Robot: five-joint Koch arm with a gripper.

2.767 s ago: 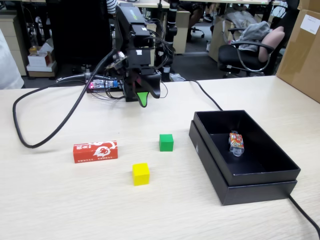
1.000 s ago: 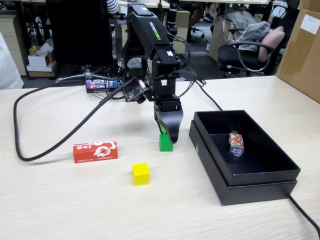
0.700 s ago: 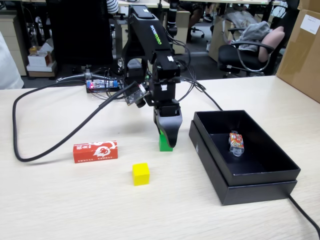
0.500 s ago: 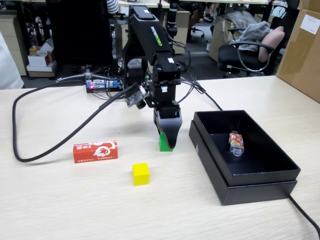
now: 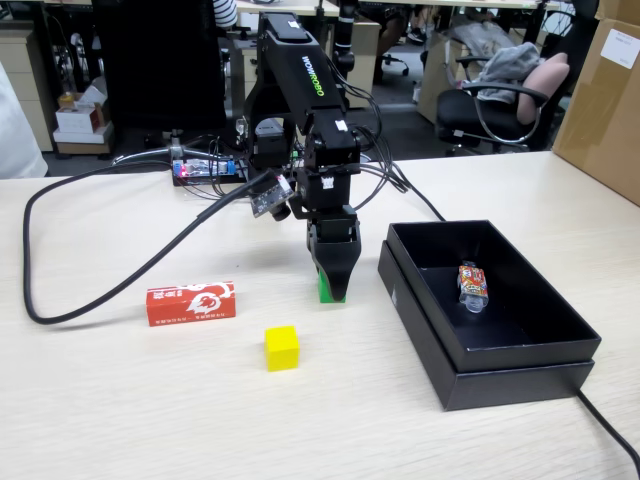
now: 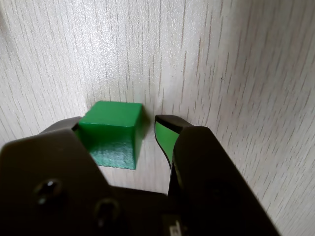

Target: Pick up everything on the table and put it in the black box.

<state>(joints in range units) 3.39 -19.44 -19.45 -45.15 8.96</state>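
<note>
Lowering since earlier, the arm is standing bent, pointing its hand point(image 5: 331, 288) straight down. Its parted jaws are straddling the green cube point(image 6: 114, 132), resting on the table point(image 5: 120, 400) at the black box's point(image 5: 520, 372) nine o'clock.

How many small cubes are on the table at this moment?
2. The green cube sits between the open jaws of the gripper, left of the black box in the fixed view. The yellow cube lies nearer the camera, untouched.
</note>
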